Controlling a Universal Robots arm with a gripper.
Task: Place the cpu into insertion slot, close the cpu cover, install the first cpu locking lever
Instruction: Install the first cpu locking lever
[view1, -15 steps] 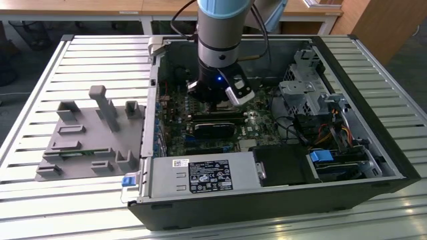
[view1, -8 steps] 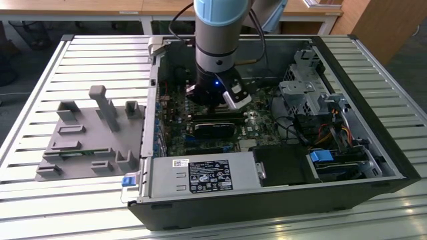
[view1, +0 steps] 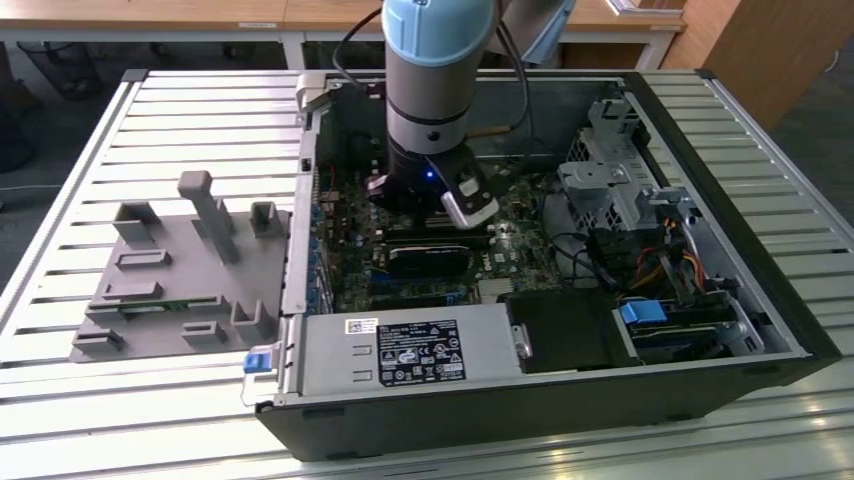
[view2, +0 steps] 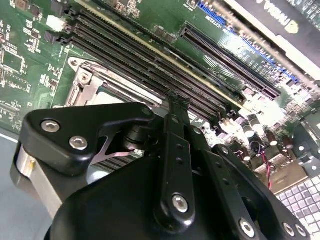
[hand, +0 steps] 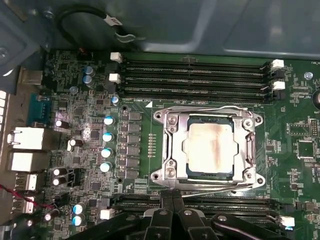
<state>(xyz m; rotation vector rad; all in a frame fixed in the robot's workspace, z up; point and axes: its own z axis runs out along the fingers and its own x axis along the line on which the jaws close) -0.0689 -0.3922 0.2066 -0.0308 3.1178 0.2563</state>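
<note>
Clenched with nothing held, my pincer (hand: 172, 196) touches the thin locking lever (hand: 220, 189) running crosswise along the closed cpu cover (hand: 172, 150).

Square black insertion slot with silvery rim (view2: 87, 87): in the second wrist view, largely hidden behind the black gripper body.
Slatted grey metal worktop (view1: 134, 420): cut off at the exterior view's edges.
Grey robot arm (view1: 434, 60): upper part cut off.

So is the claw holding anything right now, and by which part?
Nothing held. The claw is shut on nothing, its tip at the thin locking lever beside the cpu cover; the cpu sits under that cover.
</note>
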